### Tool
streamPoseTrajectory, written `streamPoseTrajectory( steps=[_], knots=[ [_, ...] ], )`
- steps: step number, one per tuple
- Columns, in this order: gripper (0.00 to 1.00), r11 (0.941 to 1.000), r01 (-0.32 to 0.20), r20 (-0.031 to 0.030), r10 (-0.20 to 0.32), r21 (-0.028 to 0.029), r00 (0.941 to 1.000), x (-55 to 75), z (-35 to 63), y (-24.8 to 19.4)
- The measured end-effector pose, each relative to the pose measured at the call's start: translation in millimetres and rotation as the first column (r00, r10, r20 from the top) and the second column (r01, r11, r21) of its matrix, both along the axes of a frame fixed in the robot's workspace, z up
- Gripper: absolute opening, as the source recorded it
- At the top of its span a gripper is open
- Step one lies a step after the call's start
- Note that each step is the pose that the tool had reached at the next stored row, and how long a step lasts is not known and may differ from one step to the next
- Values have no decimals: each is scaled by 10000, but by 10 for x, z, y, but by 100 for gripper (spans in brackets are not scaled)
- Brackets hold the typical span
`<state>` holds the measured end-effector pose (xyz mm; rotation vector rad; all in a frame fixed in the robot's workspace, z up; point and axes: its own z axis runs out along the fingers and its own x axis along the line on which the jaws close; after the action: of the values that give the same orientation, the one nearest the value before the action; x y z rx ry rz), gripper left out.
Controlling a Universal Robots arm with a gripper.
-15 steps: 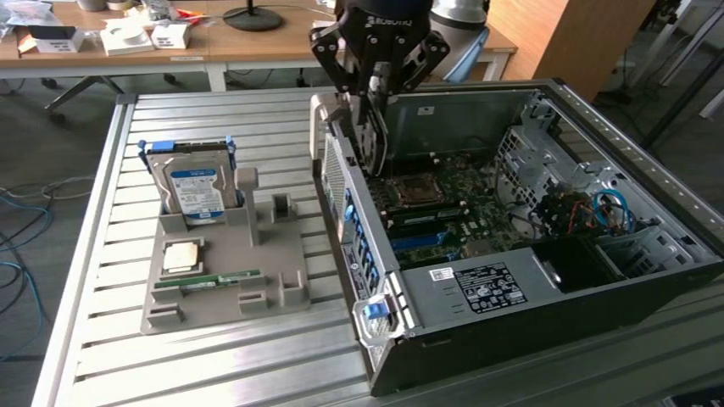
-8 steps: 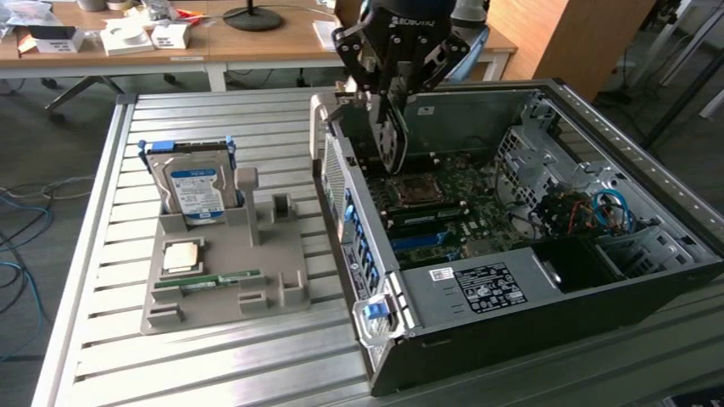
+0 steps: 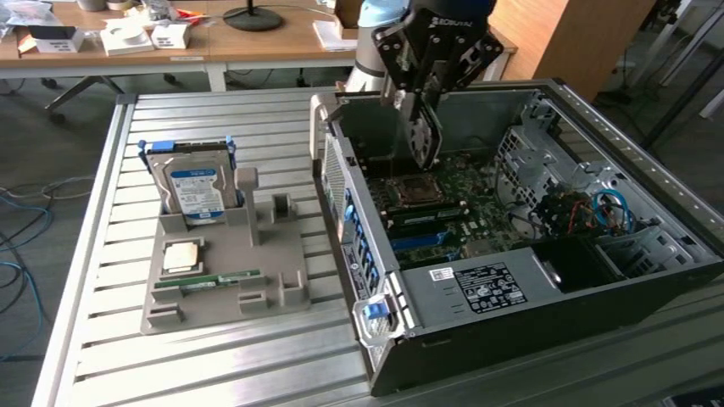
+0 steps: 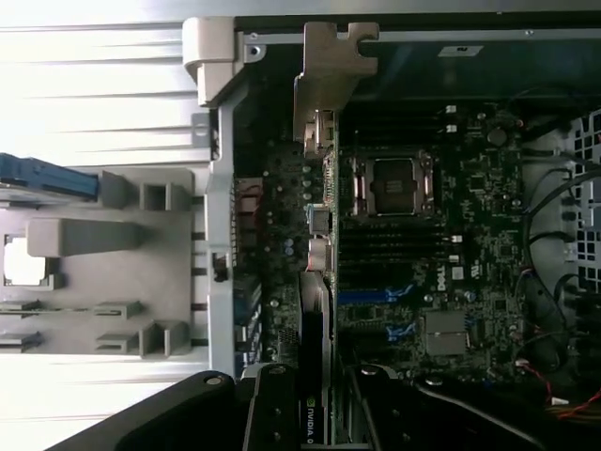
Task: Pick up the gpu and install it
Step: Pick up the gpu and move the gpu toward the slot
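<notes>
Pincer [image 3: 426, 102] was seen pinching the thin gpu [image 3: 421, 140] by its top edge, held upright over the green board [image 3: 481, 191] inside the open computer case [image 3: 476, 284]; it was judged light, stiff and easily broken, best gripped by its bare edges.

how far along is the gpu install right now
Done: the pickup. The tool is shut on the gpu, away from the gray holder that carries the hard drive. In hand: the card hangs on end inside the open case, over the motherboard. Left: seating it; it sits in no slot yet.
</notes>
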<state>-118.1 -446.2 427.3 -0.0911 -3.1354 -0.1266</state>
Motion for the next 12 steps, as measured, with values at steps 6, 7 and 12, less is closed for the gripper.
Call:
streamPoseTrajectory(
  steps=[6, 7, 12],
  knots=[
    [26, 10000, 0, -5, 0, 10, 10000, 270, 0, 0],
    [26, 10000, -1, -6, 1, 9, 10000, 313, 0, 0],
    [26, 10000, 1, -9, -1, 16, 10000, 537, 0, 0]
  ],
)
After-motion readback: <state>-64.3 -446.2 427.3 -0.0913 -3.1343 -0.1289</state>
